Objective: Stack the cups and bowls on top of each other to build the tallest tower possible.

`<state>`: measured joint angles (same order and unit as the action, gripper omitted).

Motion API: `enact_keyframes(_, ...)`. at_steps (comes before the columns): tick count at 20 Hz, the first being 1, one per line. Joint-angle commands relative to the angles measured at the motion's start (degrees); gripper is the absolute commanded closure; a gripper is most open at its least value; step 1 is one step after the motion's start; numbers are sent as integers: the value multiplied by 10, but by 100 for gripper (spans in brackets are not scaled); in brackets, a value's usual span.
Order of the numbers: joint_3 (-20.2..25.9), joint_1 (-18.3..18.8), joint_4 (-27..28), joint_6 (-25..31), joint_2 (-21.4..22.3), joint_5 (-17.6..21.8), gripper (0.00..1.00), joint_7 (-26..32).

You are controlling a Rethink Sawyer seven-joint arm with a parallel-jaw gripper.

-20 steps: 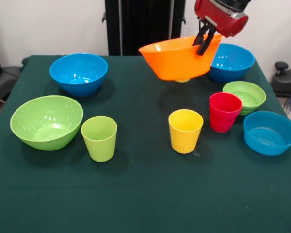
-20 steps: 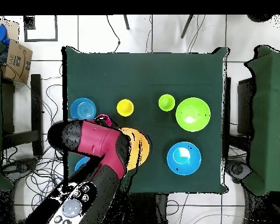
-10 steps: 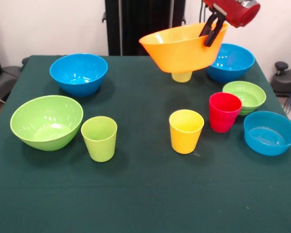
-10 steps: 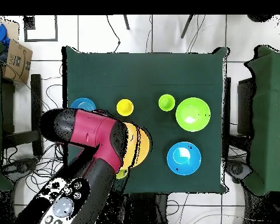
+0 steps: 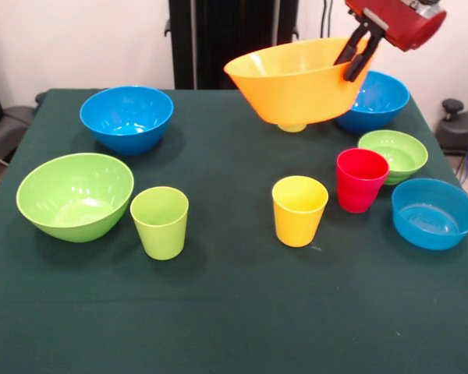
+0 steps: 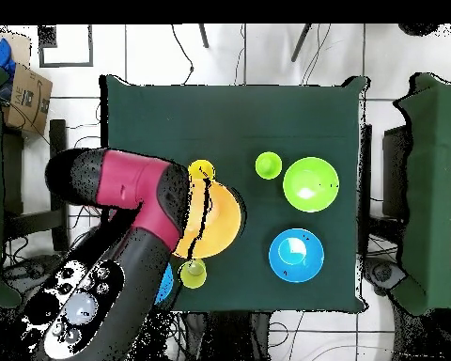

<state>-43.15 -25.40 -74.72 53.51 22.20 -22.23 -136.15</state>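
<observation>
orange bowl (image 5: 296,80) shifted sideways (airborne), gripper (image 5: 356,56) clamped

A lab: cables (image 6: 55,282) strewn over tiled floor (image 6: 154,52) around the table (image 6: 229,113).

A dark green cloth-covered table (image 5: 234,327) fills most of the front view. In the overhead view it stands on a white tiled floor (image 6: 267,52) with black cables (image 6: 187,47) trailing past its edges. A cardboard box (image 6: 27,94) sits beyond one corner.
</observation>
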Motion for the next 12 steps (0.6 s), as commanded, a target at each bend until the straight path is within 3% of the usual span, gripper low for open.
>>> enact_keyframes(1,6,11,121,115,-83,16,100,-147)
enact_keyframes(12,-5,29,168,125,-117,15,100,-137)
